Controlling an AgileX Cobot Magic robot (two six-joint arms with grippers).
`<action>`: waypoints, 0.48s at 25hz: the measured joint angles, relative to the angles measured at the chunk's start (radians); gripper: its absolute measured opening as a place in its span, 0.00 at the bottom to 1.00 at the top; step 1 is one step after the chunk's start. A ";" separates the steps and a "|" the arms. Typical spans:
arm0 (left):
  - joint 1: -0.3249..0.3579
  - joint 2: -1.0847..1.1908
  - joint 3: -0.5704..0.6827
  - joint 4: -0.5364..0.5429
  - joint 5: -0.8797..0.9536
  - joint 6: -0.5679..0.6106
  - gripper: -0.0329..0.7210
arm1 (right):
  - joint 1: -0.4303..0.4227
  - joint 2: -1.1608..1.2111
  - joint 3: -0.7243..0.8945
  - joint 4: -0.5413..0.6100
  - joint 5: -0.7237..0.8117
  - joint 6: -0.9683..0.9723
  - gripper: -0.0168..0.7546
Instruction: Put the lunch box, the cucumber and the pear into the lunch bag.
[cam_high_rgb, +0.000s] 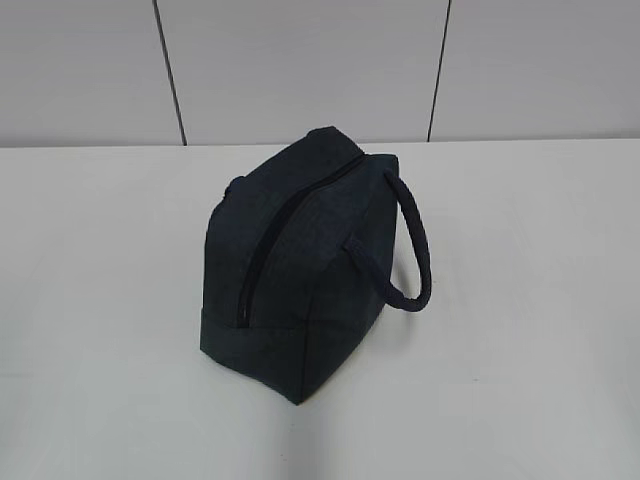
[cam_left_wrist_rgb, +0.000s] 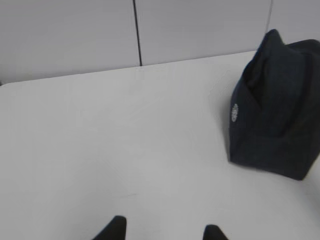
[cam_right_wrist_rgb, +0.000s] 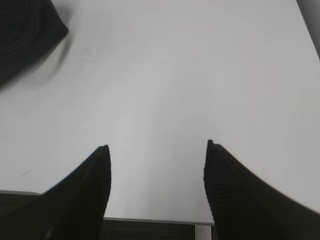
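Exterior view: the lunch bag (cam_high_rgb: 310, 265) is seen standing alone at the centre of the frame on the white bench (cam_high_rgb: 100, 300), with its zipper (cam_high_rgb: 268, 248) run along the top ridge and apparently drawn shut, and one loop handle (cam_high_rgb: 415, 245) hanging to its right. No lunch box, cucumber or pear is shown in any of the three views, so their whereabouts cannot be told. In the left wrist view the left tool (cam_left_wrist_rgb: 165, 232) is held with its tips apart at the bottom edge of the frame, nothing between them, the bag lying at the right edge with a small pale ring (cam_left_wrist_rgb: 235, 112) on its end. In the right wrist view the right tool (cam_right_wrist_rgb: 156, 150) is likewise spread and empty over bare bench, a corner of the bag showing at the upper left. The chief risk is judged to lie in the closed bag: if the zipper is pulled with one tool while the soft body is not steadied by the other, the bag may be dragged or tipped across the smooth bench instead of being opened. A poorly gripped pull could slip free, and the opening may sag closed again.
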 joint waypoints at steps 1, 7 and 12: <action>0.026 0.000 0.000 0.000 0.000 0.000 0.43 | -0.024 0.000 0.000 0.000 0.000 0.000 0.62; 0.095 0.000 0.000 0.000 0.000 0.000 0.42 | -0.104 0.000 0.000 -0.002 0.000 0.000 0.62; 0.095 0.000 0.000 0.000 0.000 0.000 0.42 | -0.105 0.000 0.000 -0.002 0.000 0.000 0.62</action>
